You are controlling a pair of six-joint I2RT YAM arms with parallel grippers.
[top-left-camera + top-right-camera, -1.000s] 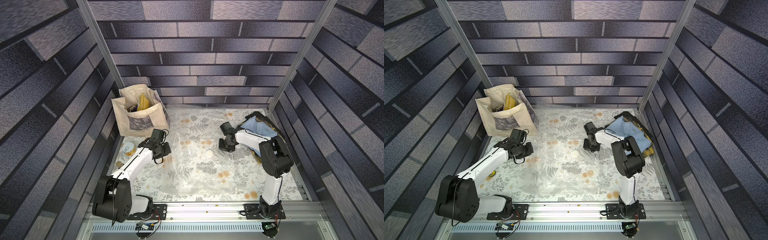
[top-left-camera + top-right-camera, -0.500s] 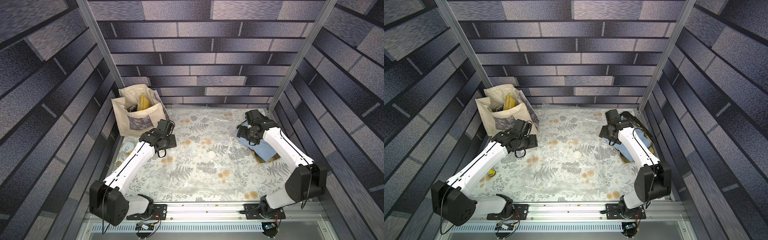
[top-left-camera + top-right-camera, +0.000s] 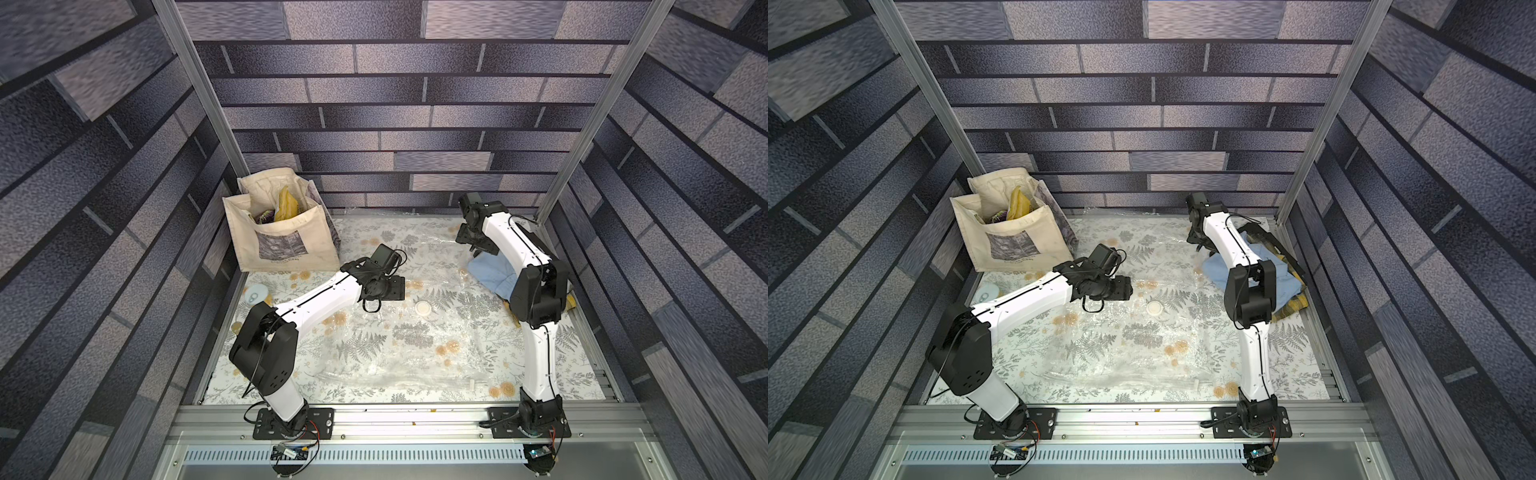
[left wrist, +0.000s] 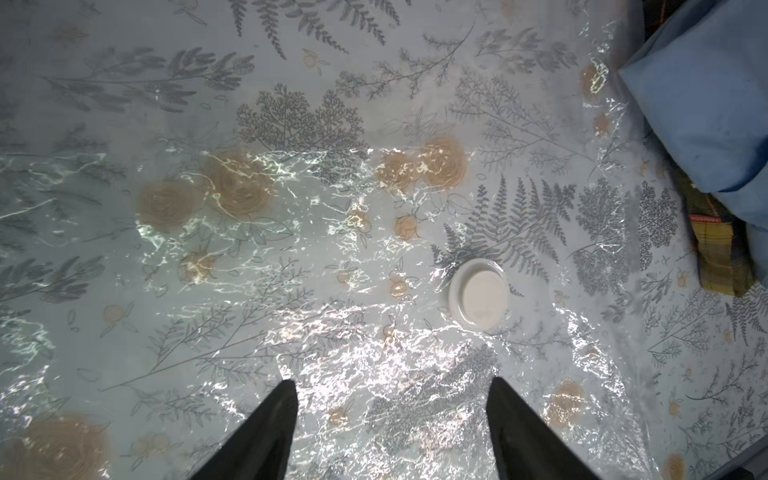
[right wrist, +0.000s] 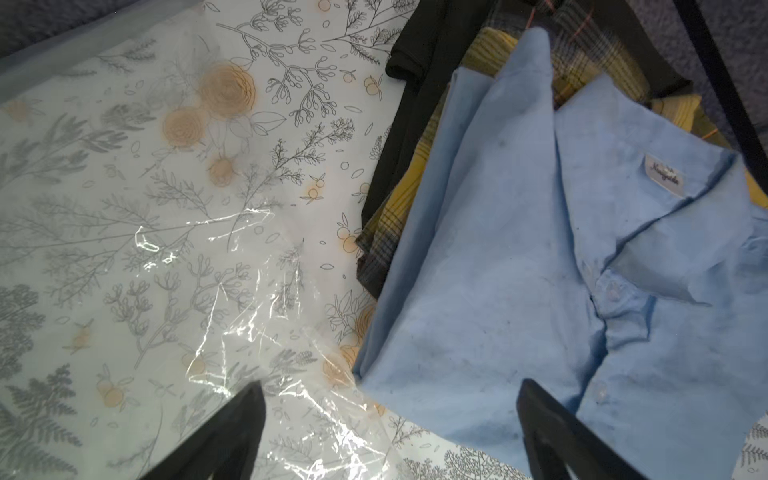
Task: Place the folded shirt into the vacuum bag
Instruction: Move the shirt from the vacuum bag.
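Hovering spread and empty, the right claw [image 5: 390, 386] has the folded light-blue shirt [image 5: 519, 270] just beneath it, outside the vacuum bag [image 4: 316, 340], which lies flat under the released left claw [image 4: 391, 382]. Soft, light cloth will likely slump; pinching its thick folded edge looks best.

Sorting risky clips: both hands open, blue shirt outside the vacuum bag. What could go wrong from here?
The right hand may pinch the plaid garment under the blue shirt along with it. The vacuum bag lies flat with no mouth visibly open, so the shirt could bunch against the film.
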